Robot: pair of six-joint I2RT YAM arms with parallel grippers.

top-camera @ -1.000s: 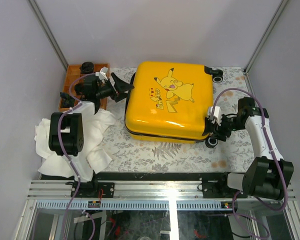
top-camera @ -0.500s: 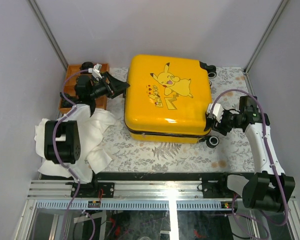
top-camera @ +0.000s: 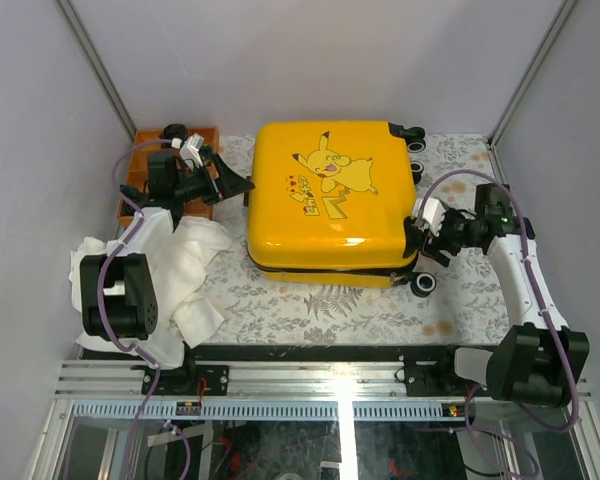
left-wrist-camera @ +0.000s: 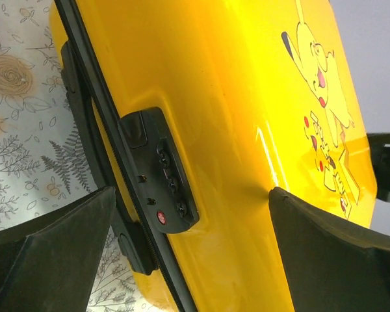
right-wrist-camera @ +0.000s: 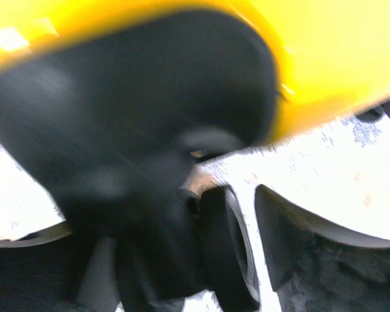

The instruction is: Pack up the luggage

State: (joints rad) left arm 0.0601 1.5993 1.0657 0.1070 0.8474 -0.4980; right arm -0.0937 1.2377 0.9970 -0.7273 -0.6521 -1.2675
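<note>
Since the earlier frames, the left gripper [top-camera: 232, 186] has drawn back toward 9 o'clock. The luggage [top-camera: 330, 215] has slid toward 11 o'clock and turned counter-clockwise, and the right gripper [top-camera: 427, 228] has moved up toward 12 o'clock with it. The left gripper's jaws stand wide apart at the suitcase's 9 o'clock edge, level with the black combination lock [left-wrist-camera: 169, 172]. One fingertip lies close against the yellow shell, but contact cannot be confirmed, and nothing is held. The right gripper sits at the suitcase's 4 o'clock corner. Its wrist view is blurred, but the jaws appear parted, with a black wheel [right-wrist-camera: 227, 247] between them and a gap on one side. The luggage lies flat and closed at the centre of the floral-patterned table [top-camera: 310, 300], Pikachu print upward, with its wheels along the 3 o'clock side. At its 10 o'clock stands an orange tray [top-camera: 140, 160], and at its 8 o'clock lies a white cloth [top-camera: 195, 260].
</note>
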